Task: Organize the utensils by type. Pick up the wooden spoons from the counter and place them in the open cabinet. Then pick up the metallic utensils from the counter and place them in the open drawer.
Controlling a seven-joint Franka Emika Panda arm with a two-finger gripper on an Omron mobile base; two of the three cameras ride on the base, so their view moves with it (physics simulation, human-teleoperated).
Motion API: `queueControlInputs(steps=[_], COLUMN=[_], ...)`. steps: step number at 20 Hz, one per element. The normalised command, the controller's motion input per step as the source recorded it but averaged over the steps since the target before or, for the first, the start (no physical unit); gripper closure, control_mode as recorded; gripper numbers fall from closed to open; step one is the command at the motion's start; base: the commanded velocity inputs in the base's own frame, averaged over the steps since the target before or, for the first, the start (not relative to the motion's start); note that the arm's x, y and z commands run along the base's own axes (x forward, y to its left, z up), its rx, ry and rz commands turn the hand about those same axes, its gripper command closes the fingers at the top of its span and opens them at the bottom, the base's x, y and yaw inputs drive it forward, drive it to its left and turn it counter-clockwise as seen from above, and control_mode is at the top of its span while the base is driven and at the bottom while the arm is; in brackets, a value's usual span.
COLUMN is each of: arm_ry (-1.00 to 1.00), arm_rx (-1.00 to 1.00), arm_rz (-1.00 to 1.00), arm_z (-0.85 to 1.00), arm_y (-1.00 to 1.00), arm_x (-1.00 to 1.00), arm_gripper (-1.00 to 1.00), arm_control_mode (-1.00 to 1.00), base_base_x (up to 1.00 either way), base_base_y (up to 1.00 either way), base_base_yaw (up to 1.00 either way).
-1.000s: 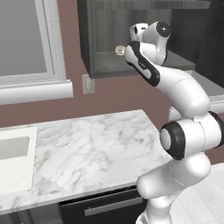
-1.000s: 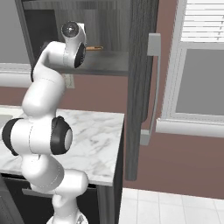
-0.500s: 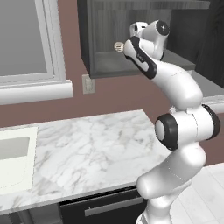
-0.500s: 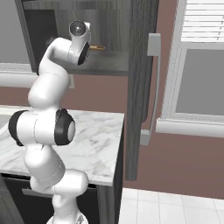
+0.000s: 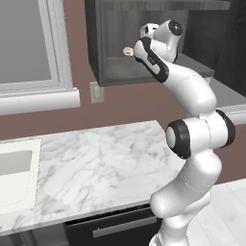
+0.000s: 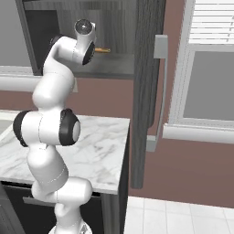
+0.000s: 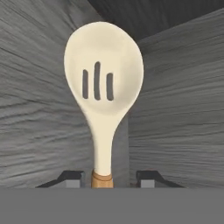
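Left base view, arm: the white arm is seen rising from the lower right and reaching up into the open cabinet (image 5: 144, 43).
Left base view, spoon: the pale bowl of the wooden spoon (image 5: 128, 50) is seen just left of the wrist, above the cabinet's shelf floor.
Left base view, counter: the marble counter (image 5: 96, 163) is shown below, with a pale sink (image 5: 17, 173) at its left end.
Left base view, wall: a light switch plate (image 5: 96, 92) is set under the cabinet, and a window (image 5: 24, 43) is placed to the left.
Right base view, spoon: the tan handle end is seen poking out to the right of the hand, over the shelf.
Right base view, door: the dark cabinet door (image 6: 146, 91) is swung open beside the arm.
Hand view, spoon: a slotted cream bowl is shown upright at centre, with grey wood-grain cabinet walls behind.
Hand view, gripper: on the gripper (image 7: 109, 177), the finger tips are spread to either side of the handle, a clear gap being left on each side; no pinch on the handle is shown.
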Motion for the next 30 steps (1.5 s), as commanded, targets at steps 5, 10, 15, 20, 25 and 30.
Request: queueControlInputs(steps=[5,10,15,20,25,30], arm_ry=[0.0,0.0,-0.01,0.0,0.0,-0.01], arm_rx=[0.0,0.0,0.0,0.0,0.0,0.0], arm_rz=[0.0,0.01,0.03,0.07,0.05,0.02], arm_z=[-0.36,-0.34,-0.32,-0.28,-0.2,-0.12], arm_y=[0.11,0.06,0.05,0.03,0.01,0.0], arm_x=[0.08,0.01,0.0,-0.07,-0.2,-0.54], arm_gripper=[-1.0,-1.0,-1.0,-1.0,-1.0,-1.0], arm_control_mode=[-1.0,-1.0,-1.0,-1.0,-1.0,-1.0], base_base_x=[0.0,0.0,0.0,0.0,0.0,0.0], base_base_y=[0.0,0.0,0.0,0.0,0.0,0.0], base_base_yaw=[0.0,0.0,0.0,0.0,0.0,0.0])
